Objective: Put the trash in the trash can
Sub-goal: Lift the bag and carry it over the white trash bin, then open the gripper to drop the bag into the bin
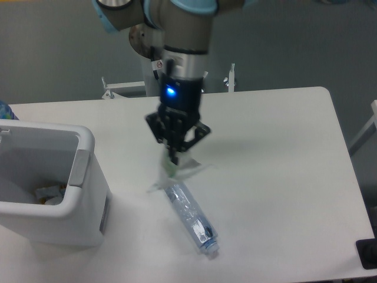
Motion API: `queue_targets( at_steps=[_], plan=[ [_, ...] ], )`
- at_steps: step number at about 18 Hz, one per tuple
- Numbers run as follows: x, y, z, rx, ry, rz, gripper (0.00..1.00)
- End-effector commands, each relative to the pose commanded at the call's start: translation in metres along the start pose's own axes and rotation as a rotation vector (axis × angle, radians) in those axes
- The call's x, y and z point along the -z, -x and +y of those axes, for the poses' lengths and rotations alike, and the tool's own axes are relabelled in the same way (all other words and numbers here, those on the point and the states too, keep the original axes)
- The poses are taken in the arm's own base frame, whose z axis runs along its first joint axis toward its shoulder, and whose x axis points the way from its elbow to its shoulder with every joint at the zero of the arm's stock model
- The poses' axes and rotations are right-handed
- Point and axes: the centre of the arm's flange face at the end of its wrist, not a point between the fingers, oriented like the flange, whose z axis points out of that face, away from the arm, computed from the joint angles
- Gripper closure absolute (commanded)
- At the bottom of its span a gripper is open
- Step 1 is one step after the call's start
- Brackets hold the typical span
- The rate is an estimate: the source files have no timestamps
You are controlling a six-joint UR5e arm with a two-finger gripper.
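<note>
The trash can [82, 177] stood at the lower left of the frame on the white table [283, 177], its left side cut off by the frame edge. Inside it, low against the near wall, lay some crumpled scraps [47, 194] in pale and orange tones, too small to identify. A blue object [3, 110] peeked in at the left edge above the bin, mostly cut off.

The hand [175, 158] hung near the middle of the frame, pointing down, a blue light glowing on its wrist. Its fingers were pinched together on the top of the wrapper [177, 170], which dangled below them as a clear, blurred shape with a hint of green; it seemed to be clear of the table, though the blur made that hard to judge.

The bottle [189, 216] lay on its side on the table just below the wrapper, running diagonally toward the lower right with its white cap [213, 253] at the lower end. Its label showed blue, but no writing could be read.
</note>
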Motion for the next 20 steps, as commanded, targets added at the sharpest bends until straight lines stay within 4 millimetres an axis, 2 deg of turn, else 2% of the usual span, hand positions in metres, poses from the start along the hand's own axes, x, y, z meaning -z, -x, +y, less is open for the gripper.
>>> queue_targets(
  at_steps=[1, 2, 5, 10, 11, 13, 20],
  plan=[
    [0.003, -0.015, -0.010, -0.023, -0.012, 0.011, 1.00],
    [0.003, -0.043, -0.028, -0.054, -0.034, 0.043, 1.00],
    [-0.003, -0.085, -0.046, -0.083, -0.046, 0.099, 1.00],
    [-0.007, -0.118, -0.059, -0.129, -0.058, 0.147, 1.00],
    [-0.010, -0.119, -0.058, -0.132, -0.053, 0.148, 0.91],
    [-0.014, -0.120, -0.058, -0.139, -0.053, 0.155, 0.58],
    [-0.017, -0.119, -0.058, -0.144, -0.050, 0.156, 0.17]
  ],
)
